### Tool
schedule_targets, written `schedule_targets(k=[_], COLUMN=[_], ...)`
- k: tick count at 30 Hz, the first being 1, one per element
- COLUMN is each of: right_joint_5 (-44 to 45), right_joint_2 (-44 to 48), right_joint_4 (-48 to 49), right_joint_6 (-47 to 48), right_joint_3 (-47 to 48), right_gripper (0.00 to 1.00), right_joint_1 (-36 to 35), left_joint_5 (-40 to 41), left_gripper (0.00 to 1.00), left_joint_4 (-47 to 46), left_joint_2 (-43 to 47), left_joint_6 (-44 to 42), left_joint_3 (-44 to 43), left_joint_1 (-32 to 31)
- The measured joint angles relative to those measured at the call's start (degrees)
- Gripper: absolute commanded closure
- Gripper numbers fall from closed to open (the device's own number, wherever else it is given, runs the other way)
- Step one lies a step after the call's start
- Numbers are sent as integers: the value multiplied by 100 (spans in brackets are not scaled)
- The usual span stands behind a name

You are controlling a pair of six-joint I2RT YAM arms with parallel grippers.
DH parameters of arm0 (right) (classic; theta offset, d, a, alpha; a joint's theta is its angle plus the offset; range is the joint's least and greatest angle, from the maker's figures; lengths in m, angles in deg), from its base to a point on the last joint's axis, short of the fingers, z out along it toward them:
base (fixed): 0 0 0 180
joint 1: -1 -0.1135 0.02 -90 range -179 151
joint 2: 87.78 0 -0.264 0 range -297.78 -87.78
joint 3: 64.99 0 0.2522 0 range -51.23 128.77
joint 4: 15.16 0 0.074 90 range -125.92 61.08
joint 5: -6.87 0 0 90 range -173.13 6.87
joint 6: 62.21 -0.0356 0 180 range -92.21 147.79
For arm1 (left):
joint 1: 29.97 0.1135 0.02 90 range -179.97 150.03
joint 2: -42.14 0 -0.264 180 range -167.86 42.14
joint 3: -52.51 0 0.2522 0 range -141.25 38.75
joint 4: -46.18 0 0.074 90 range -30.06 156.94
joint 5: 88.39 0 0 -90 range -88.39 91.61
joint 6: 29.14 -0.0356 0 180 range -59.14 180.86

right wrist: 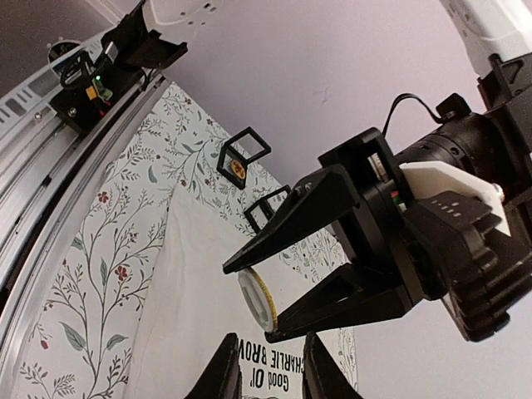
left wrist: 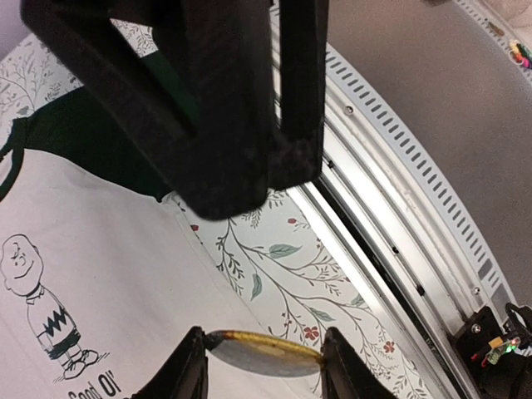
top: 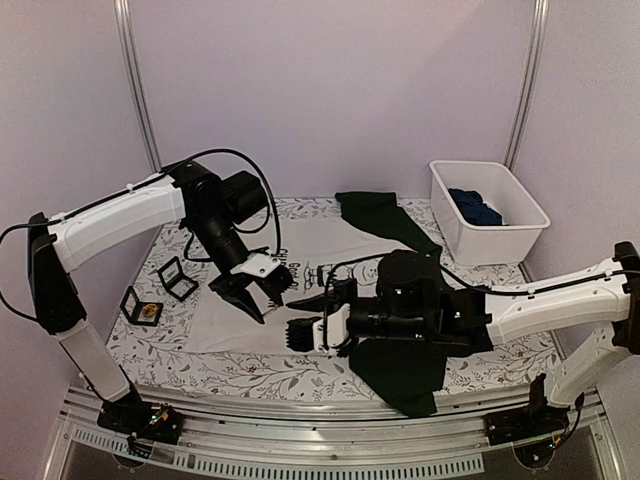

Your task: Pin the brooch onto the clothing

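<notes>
Pinching brooch [left wrist: 262, 353] by its rim, left jaws above clothing [left wrist: 125, 274], right jaws close

We see left gripper [top: 265, 300] and right gripper [top: 305, 320] fingertips near each other over white T-shirt [top: 335, 250]. Display cases [top: 178, 278] left of left fingers. White bin [top: 520, 215] holding dark blue garment [top: 475, 208], well right of right fingers.

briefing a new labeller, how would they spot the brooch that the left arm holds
Find the white T-shirt spread on the floral table; the left gripper hovers over it. The brooch is the flat gold-rimmed disc pinched between its fingers, unlike the gold piece lying in a black box beside the shirt.
</notes>
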Motion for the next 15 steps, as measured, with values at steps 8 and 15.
schedule_targets(k=[8, 15], right_joint_5=[-522, -743], right_joint_2=[710, 710], right_joint_4=[682, 479], right_joint_6=[-557, -612], right_joint_3=[-494, -439], right_gripper=[72, 71], right_joint_1=[0, 0], left_joint_5=[-575, -820], left_gripper=[74, 74], left_joint_4=[-37, -57], left_joint_2=[-15, -15], left_joint_6=[186, 509], left_joint_3=[-267, -455], left_joint_1=[-219, -557])
